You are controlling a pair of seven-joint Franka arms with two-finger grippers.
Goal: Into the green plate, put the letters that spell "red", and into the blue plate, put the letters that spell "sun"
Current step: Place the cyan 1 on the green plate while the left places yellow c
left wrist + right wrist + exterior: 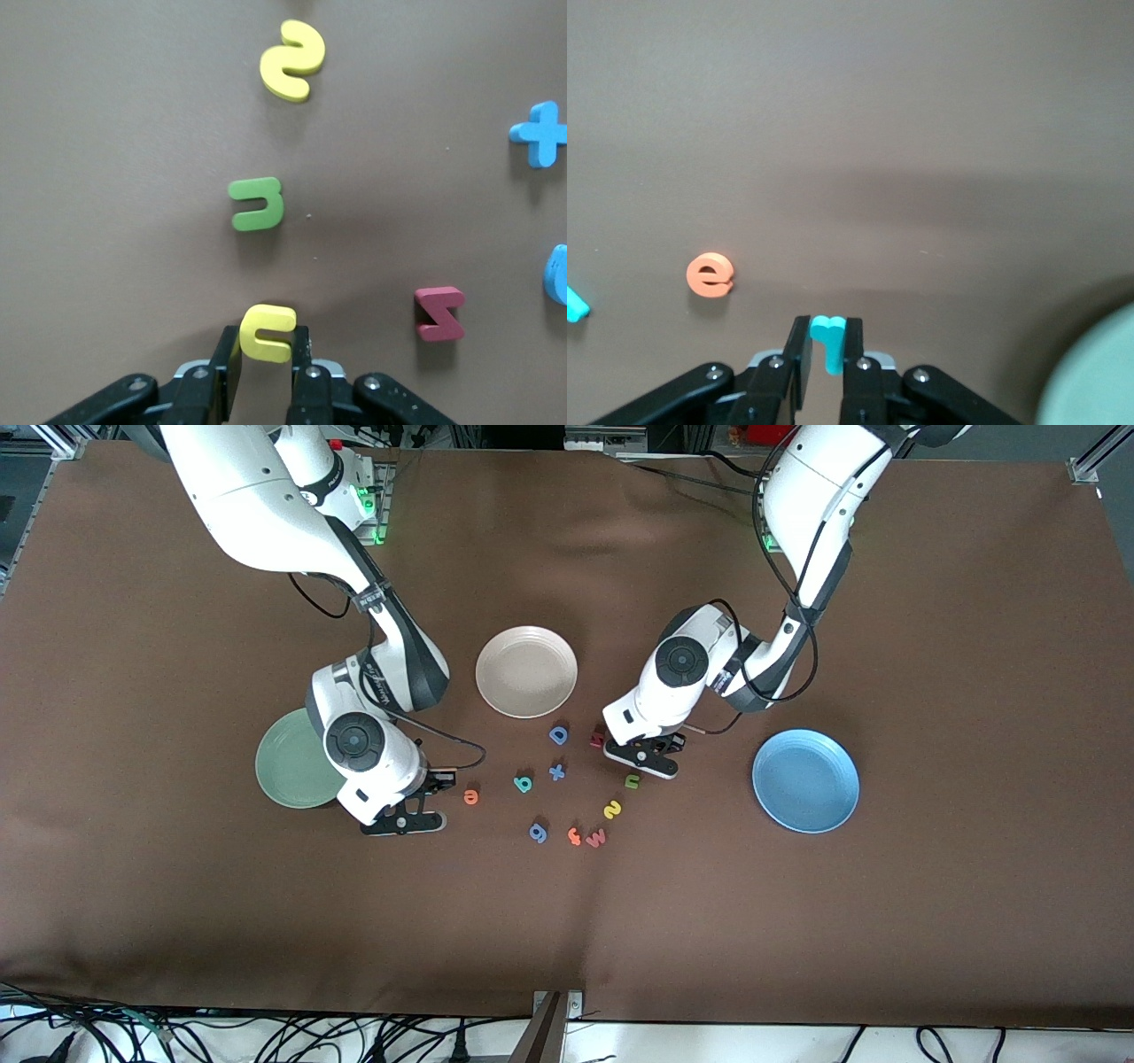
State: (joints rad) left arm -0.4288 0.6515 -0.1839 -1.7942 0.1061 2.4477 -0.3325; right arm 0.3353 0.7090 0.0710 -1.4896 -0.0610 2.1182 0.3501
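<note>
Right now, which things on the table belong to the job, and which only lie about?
Job: teal foam "r" in right gripper; yellow "u" in left gripper; orange "e"; teal "d"; olive "n"; yellow "s"; green plate; blue plate.

Idle: cream plate; blue "D"; pink "w"; orange "f".

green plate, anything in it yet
No letters on the visible part of the green plate; the right arm covers its edge. The teal r is in the right end effector.
</note>
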